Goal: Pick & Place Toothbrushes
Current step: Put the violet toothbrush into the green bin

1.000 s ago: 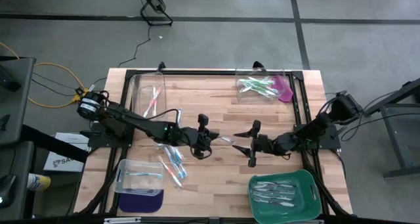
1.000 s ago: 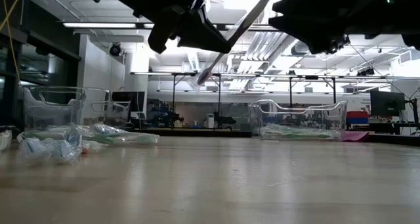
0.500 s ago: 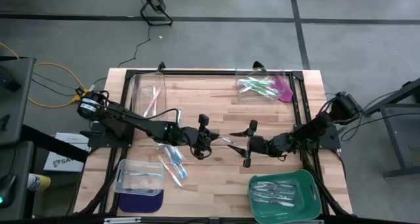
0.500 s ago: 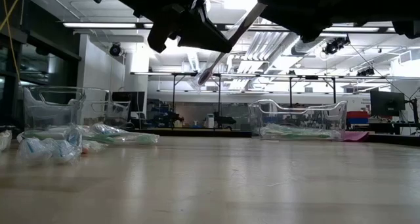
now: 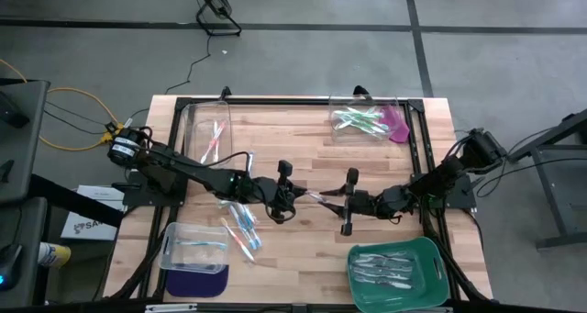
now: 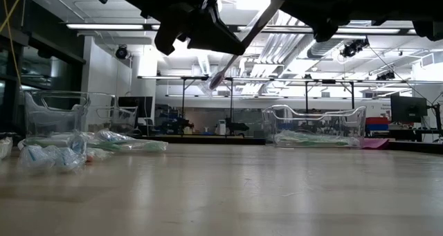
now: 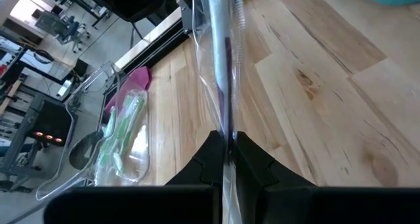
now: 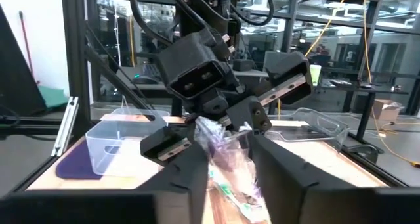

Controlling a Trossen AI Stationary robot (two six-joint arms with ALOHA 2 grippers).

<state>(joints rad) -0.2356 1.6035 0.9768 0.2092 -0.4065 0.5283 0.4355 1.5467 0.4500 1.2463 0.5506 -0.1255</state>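
Closing in since a second ago: right gripper (image 5: pixel 336 200) now moved up to the left gripper (image 5: pixel 293 194), mid-table, well above the wood, fingers narrowing around the free end of the wrapped toothbrush (image 6: pixel 242 45).

Left gripper clenched on the near end of that toothbrush; seen in the left wrist view as a thin dark handle inside a clear crinkly sleeve (image 7: pixel 223 66), running straight out from between the fingertips. Right fingers (image 8: pixel 197 175) sitting either side of the wrapper in the right wrist view; cannot tell yet whether actually gripping or just bracketing it.

Looking like a mid-air handover, left to right.

Handling, judging by look:
- very light, no load on either wrist
- handle stiff but thin, likely pivoting if pinched at one end only
- film sleeve slick and loose, so pinching film alone risking the brush sliding inside it
- best hold: across the handle itself, near its middle, squeezing through the film

Elsewhere: loose pile of toothbrushes (image 5: pixel 240 226) behind and beside the left gripper, green tray (image 5: pixel 431 258) near the right arm, clear bins (image 5: pixel 367 120) far across the table.
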